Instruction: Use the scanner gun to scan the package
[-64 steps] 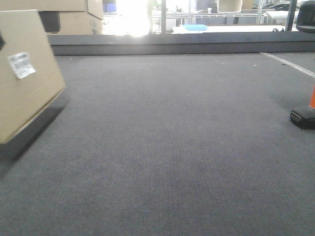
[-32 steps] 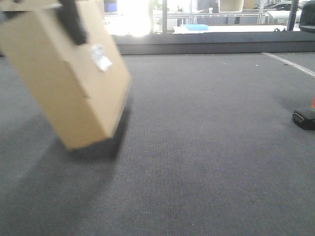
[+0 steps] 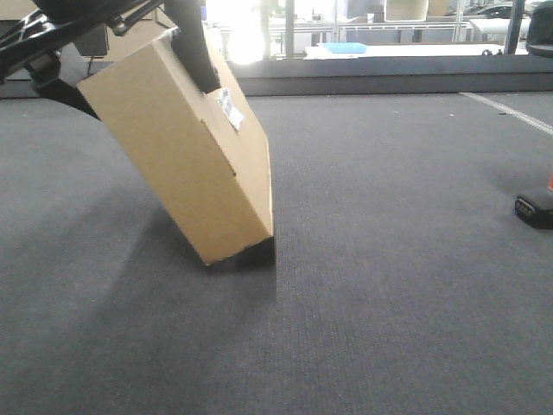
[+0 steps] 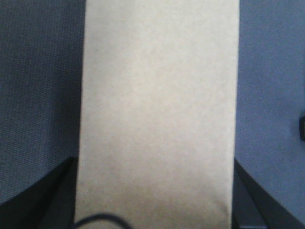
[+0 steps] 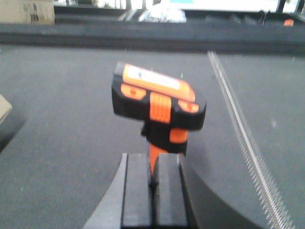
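Note:
The package (image 3: 186,147), a tan cardboard box with a small white label (image 3: 231,109) on its upper right face, hangs tilted left of centre. Its low edge is at the carpet; I cannot tell if it touches. My left gripper (image 3: 130,69) is shut on its top, black fingers (image 3: 192,47) on both sides. In the left wrist view the package (image 4: 157,105) fills the span between the left gripper (image 4: 155,195) fingers. The scanner gun (image 5: 159,98), black and orange, stands upright with my right gripper (image 5: 152,176) shut on its orange handle. The scanner gun (image 3: 534,208) shows at the far right edge.
Grey carpet (image 3: 371,285) covers the floor. A dark raised ledge (image 3: 389,82) runs across the back, with a blue item (image 3: 343,47) beyond it. A white line (image 3: 510,112) crosses the far right. A carton (image 5: 31,10) sits far left; a metal strip (image 5: 238,124) runs along the right.
The package has swung from the left edge toward the middle and turned, so the label now faces up and right. The left arm has come into view. The scanner gun has stayed at the right edge.

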{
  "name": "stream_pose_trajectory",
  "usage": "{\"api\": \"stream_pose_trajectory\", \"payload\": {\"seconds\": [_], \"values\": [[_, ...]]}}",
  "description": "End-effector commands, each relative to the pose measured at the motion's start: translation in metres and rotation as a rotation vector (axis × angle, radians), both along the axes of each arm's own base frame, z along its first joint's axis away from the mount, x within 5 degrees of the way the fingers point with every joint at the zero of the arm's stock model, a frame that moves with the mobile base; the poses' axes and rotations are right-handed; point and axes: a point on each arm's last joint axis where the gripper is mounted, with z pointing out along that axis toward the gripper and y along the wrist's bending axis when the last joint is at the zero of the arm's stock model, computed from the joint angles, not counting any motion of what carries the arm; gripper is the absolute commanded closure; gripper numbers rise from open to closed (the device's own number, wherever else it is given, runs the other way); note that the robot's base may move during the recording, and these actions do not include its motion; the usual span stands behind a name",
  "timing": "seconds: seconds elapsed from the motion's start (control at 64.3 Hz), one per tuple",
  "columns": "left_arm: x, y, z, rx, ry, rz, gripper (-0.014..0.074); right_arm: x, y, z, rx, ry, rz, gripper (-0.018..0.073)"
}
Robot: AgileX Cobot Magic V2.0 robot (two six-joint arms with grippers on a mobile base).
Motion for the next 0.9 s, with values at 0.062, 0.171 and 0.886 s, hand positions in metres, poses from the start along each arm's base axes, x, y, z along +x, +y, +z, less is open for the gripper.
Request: {"api": "stream_pose_trajectory", "payload": {"seconds": [0.062, 0.171, 0.886], "values": [[-0.002, -0.009, 0.002, -0.038, -0.023, -0.013, 0.0708, 0.021, -0.003, -0.007, 0.016, 0.031, -0.023, 0.0713], [-0.004, -0.012, 0.002, -0.042, -0.026, -0.024, 0.0708, 0.04, -0.005, -0.016, 0.011, 0.04, -0.043, 0.0713], [-0.001, -0.014, 0.005, -0.059, -0.065, -0.023, 0.0708, 0.089, -0.007, -0.076, 0.217, -0.237, -0.06, 0.0719]]}}
